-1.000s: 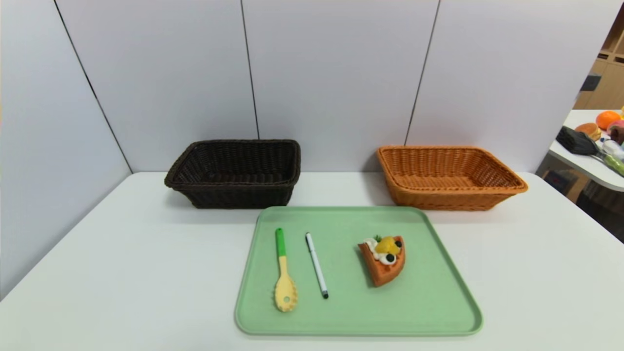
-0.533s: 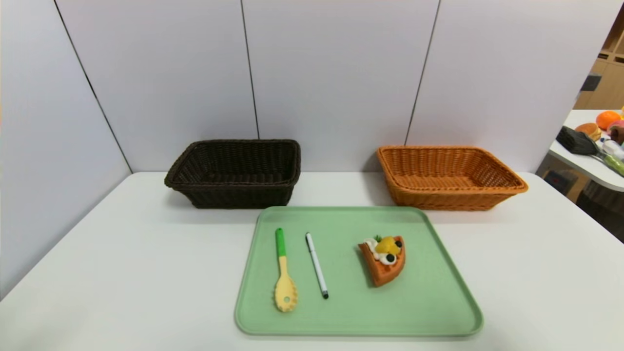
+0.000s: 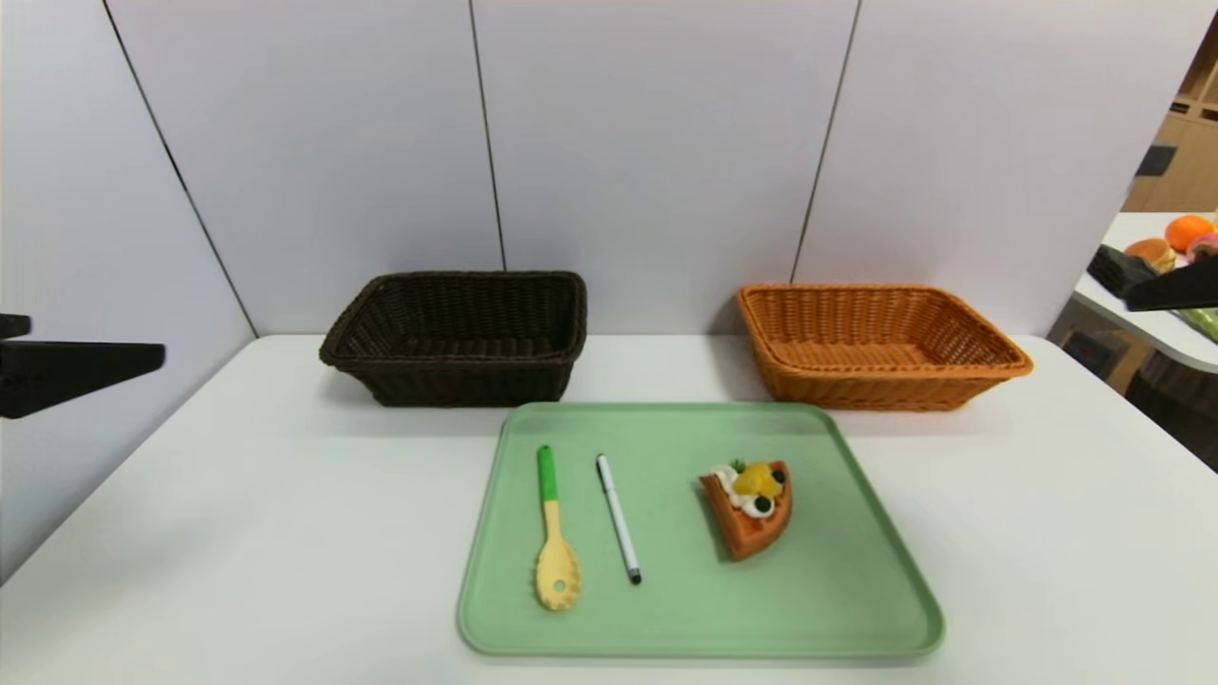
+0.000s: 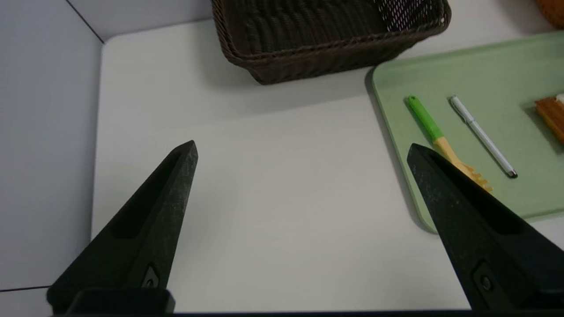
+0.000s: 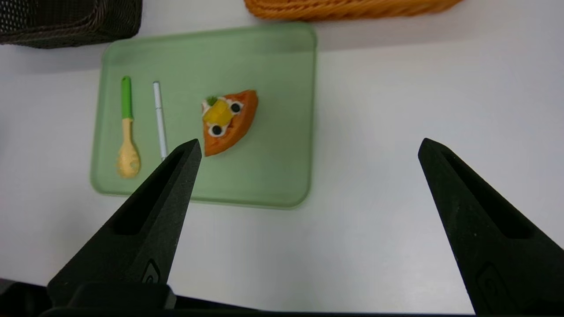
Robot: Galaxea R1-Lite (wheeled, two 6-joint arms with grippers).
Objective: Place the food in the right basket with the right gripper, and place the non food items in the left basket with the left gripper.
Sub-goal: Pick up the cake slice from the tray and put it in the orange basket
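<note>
Nothing is sorted yet — the waffle wedge (image 3: 749, 508), pasta spoon (image 3: 554, 531) and pen (image 3: 618, 518) lie on the green tray (image 3: 856, 609). The left gripper (image 4: 302, 149) and right gripper (image 5: 308, 145) hover at the table's side edges, fingers spread — ready, I'd judge, to reach in.

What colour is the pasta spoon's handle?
Green, on the yellow pasta spoon; clearest in the head view.

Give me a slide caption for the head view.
Spoon, pen and waffle wait on the tray; both baskets sit behind.
</note>
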